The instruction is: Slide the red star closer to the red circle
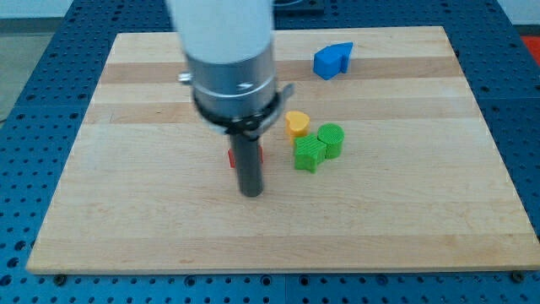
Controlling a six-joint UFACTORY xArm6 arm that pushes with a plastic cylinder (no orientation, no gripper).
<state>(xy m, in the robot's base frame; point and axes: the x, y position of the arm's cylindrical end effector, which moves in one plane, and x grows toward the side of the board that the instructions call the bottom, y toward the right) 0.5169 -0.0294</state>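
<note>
My tip [251, 192] rests on the wooden board [405, 211] a little left of centre. A red block [230, 158] peeks out on both sides of the rod just above the tip; the rod hides most of it, so I cannot make out its shape. No other red block shows; the arm's body covers part of the board's upper left. To the right of the rod sit a yellow heart-shaped block [296, 124], a green star-shaped block [309, 153] and a green round block [332, 139], close together.
Two blue blocks [332, 59], a cube and a triangular one, lie near the view's top, right of centre. The board sits on a blue perforated table [25, 169].
</note>
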